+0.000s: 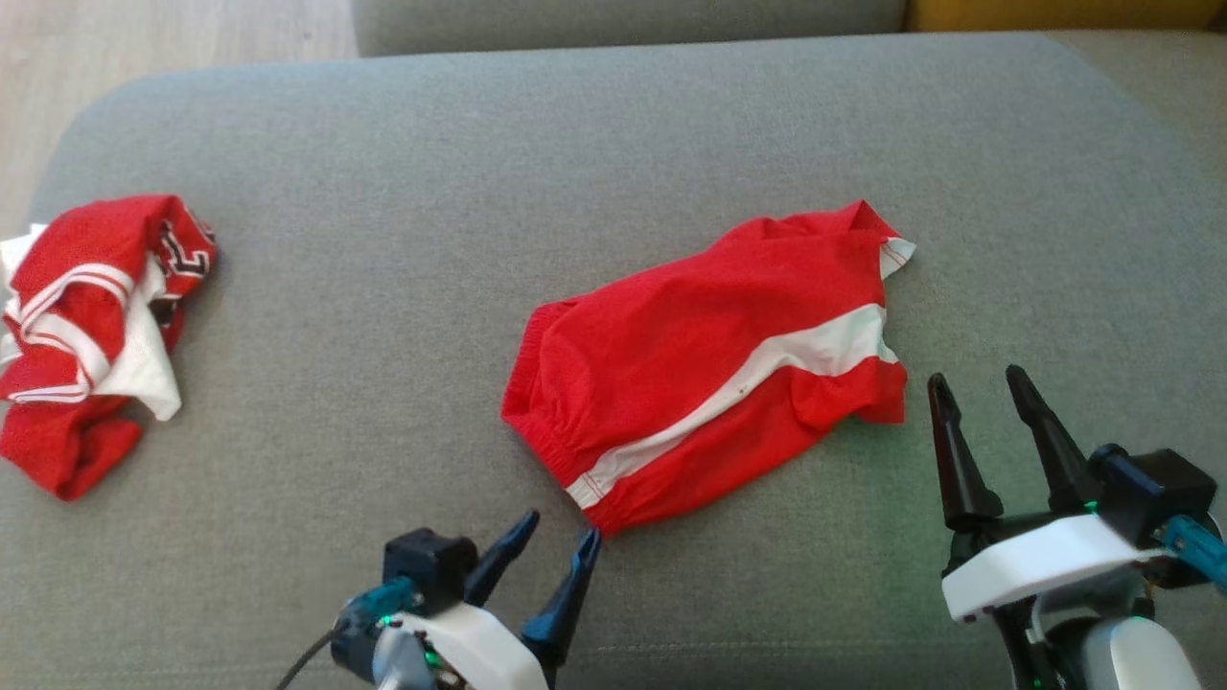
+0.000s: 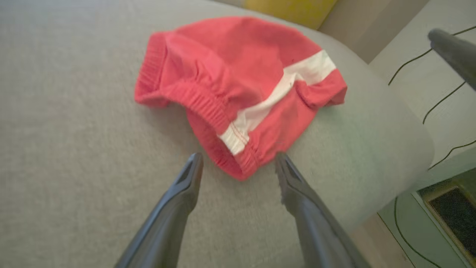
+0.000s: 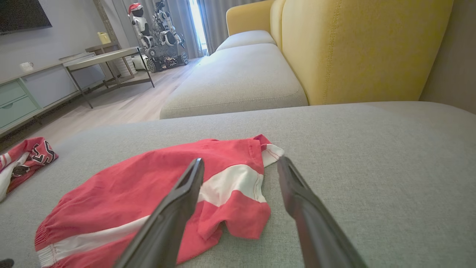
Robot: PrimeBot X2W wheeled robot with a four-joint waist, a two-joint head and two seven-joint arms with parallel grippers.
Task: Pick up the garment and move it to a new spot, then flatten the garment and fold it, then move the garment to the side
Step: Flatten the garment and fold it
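Left gripper [image 1: 561,527] is hovering spread by red shorts [image 1: 709,374], cushion [image 1: 383,144] middle | right gripper [image 1: 977,376] is hovering spread beside them

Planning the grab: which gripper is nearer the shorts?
Left. The left gripper sits at the waistband corner of the shorts; the right gripper stands just off the leg hem.

The garment [image 1: 700,374], a pair of red shorts with a white stripe [image 1: 824,350] running down one side, lies roughly flat but rumpled on the grey cushion [image 1: 613,144], right of centre and set diagonally. Its gathered elastic waistband [image 1: 548,433] faces the near left, the leg openings the far right. The near leg hem is folded over on itself, and a white corner turns out at the far hem.
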